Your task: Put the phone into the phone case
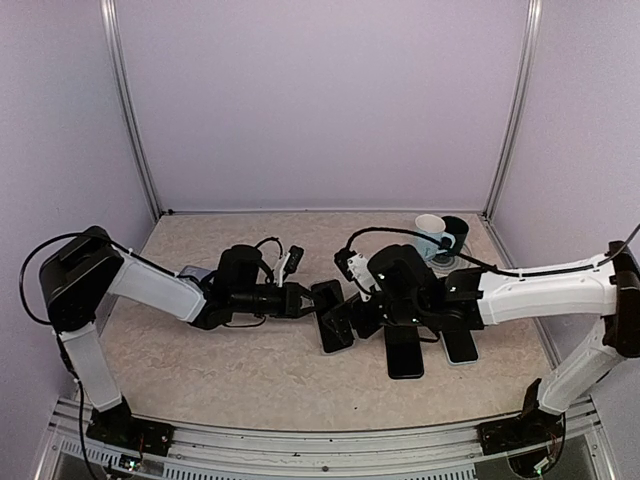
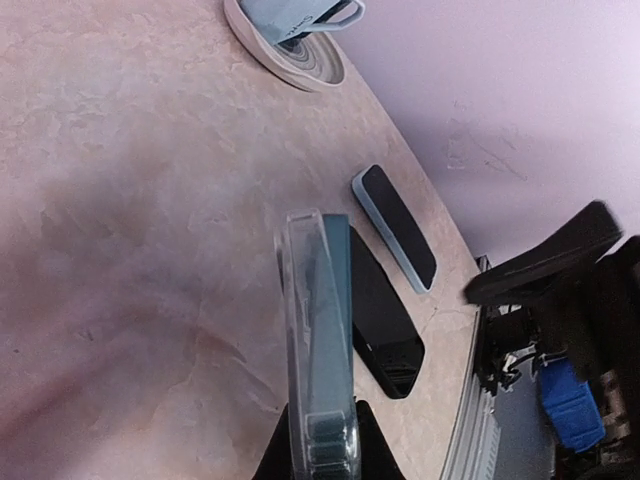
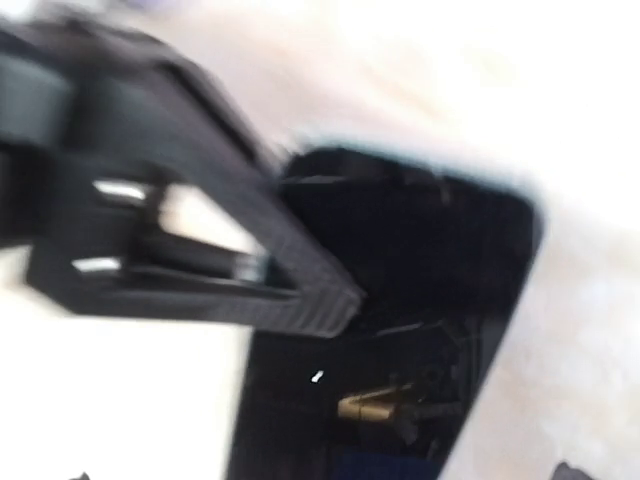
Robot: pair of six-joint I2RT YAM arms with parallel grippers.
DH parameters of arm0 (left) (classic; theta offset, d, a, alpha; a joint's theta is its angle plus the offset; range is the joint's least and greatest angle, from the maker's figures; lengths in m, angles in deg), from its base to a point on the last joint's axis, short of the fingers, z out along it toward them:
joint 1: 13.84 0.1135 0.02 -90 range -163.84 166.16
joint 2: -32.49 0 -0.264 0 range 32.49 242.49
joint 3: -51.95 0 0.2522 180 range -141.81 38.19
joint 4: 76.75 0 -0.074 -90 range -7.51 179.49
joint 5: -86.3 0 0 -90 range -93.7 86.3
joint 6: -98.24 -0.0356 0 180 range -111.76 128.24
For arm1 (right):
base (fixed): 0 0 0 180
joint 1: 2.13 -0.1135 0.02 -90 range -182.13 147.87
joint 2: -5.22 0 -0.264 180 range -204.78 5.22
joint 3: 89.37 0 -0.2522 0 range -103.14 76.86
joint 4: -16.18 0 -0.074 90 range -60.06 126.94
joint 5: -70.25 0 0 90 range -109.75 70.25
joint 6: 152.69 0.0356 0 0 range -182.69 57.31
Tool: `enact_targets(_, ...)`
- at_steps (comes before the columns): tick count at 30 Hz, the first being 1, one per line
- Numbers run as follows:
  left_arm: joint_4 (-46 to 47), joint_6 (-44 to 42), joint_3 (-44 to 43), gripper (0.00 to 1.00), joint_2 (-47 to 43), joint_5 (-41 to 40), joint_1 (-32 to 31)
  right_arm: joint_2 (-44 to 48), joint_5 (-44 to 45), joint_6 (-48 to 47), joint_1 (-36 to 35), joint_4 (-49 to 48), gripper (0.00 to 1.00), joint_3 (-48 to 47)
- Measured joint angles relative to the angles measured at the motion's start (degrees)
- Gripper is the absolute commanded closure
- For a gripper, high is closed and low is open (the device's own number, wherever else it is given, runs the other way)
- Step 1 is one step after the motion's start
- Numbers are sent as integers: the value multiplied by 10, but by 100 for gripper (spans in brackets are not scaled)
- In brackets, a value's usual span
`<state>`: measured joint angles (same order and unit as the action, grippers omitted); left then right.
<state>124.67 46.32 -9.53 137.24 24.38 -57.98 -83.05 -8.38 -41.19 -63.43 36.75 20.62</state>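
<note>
Black left gripper (image 1: 306, 300) level (tight on case (image 2: 306, 330))

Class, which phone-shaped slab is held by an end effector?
The clear case, pinched in the left end effector; the black phone and blue-rimmed phone lie flat.

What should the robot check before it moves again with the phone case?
1. Left gripper jaws shut on the clear case: ok.
2. Right gripper jaws open: ok.
3. Black phone lying flat on the table: ok.
4. A phone seated inside the held case: cannot tell.
5. Right wrist view sharp enough to aim by: not ok, blurred.
</note>
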Motion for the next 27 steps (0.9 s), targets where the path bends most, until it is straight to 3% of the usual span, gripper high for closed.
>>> enact_targets(5, -81, -84, 0, 100, -103, -5, -7, 135, -124, -91, 26, -21, 1, 40)
enact_targets(11, -95, -174, -6, 100, -261, 15, -54, 249, -228, -195, 53, -33, 1, 62)
enact_targets(17, -96, -225, -6, 100, -336, 53, -86, 258, -328, -265, 55, -37, 15, 61)
enact_targets(24, -103, -242, -6, 100, -337, 71, -107, 220, -410, -299, 55, -26, 63, 45)
enact_targets(25, -104, -247, -7, 100, -337, 72, -112, 220, -422, -299, 56, -25, 72, 45)
enact_targets(27, -107, -251, -13, 100, -334, 73, -115, 221, -441, -303, 55, -28, 100, 45)
